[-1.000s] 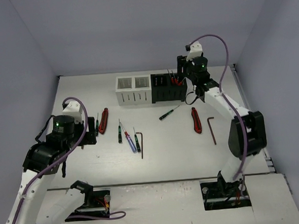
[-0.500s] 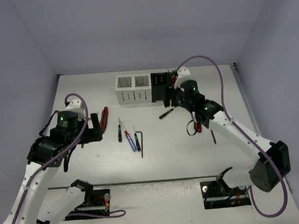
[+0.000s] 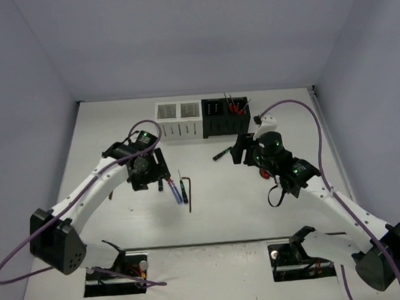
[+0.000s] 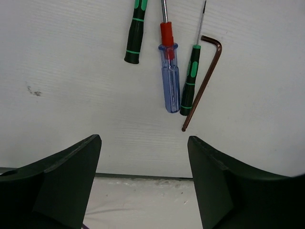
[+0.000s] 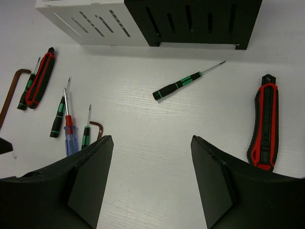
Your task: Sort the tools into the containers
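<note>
The white container and the black container stand side by side at the back; red-handled tools stick up from the black one. A blue screwdriver, two green screwdrivers and a hex key lie just ahead of my open, empty left gripper. My right gripper is open and empty above the table, near a green screwdriver and a red-and-black tool. Both containers also show in the right wrist view, white and black.
Another red-handled tool with a thin green screwdriver beside it lies at the left. The left arm reaches in from the left. The table's front edge shows below the left gripper.
My left arm has swung from the left side to the table's middle, over the screwdriver group. My right arm has drawn back from the black container and come lower, towards the green screwdriver.
</note>
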Robot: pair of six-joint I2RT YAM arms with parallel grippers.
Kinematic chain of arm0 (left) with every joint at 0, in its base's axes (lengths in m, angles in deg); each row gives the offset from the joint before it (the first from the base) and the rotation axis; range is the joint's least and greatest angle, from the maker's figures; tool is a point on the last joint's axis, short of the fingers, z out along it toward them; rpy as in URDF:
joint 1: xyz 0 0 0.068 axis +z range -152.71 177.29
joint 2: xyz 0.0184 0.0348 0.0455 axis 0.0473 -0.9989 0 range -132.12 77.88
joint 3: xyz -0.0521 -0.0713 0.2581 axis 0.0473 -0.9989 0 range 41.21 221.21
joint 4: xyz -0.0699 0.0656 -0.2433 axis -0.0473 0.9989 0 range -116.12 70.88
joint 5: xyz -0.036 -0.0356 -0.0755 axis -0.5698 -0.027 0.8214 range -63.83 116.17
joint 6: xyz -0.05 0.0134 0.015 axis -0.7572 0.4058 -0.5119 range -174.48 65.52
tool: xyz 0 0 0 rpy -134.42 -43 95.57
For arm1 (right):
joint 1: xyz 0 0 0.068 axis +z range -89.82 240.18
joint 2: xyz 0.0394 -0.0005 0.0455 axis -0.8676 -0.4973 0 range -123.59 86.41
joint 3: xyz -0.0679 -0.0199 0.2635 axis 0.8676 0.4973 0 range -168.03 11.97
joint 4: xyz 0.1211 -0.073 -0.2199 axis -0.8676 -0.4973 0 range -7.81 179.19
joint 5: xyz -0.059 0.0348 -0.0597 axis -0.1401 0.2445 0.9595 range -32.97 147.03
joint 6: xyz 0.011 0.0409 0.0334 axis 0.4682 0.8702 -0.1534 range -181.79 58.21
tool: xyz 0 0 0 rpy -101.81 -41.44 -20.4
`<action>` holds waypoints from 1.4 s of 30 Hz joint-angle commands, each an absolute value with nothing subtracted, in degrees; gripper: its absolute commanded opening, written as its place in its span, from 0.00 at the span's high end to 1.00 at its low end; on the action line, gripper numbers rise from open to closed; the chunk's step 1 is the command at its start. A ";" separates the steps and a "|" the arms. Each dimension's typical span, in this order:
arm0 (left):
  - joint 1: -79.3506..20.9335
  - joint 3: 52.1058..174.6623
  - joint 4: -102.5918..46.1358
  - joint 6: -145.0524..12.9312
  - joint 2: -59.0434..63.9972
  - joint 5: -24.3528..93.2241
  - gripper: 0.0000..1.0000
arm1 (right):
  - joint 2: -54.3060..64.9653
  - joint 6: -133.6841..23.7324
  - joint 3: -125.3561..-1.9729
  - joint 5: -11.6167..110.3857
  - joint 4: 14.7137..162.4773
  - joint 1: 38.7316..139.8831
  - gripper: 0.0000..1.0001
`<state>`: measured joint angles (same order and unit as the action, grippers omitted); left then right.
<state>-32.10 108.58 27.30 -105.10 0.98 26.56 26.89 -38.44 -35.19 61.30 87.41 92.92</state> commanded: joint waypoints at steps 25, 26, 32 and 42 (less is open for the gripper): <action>-37.95 105.80 12.73 -121.11 -16.92 24.21 0.48 | 34.00 -36.77 -27.76 58.08 87.40 93.40 0.34; -37.95 105.39 12.48 -120.89 -17.02 24.27 0.49 | 33.91 -36.71 -27.79 58.08 87.40 93.40 0.34; -37.95 104.66 11.45 -120.03 -17.95 24.34 0.52 | 33.95 -36.17 -27.57 57.98 87.27 93.41 0.34; -37.95 103.94 9.35 -119.37 -20.95 25.12 0.60 | 35.46 -34.91 -26.38 57.90 86.87 93.40 0.33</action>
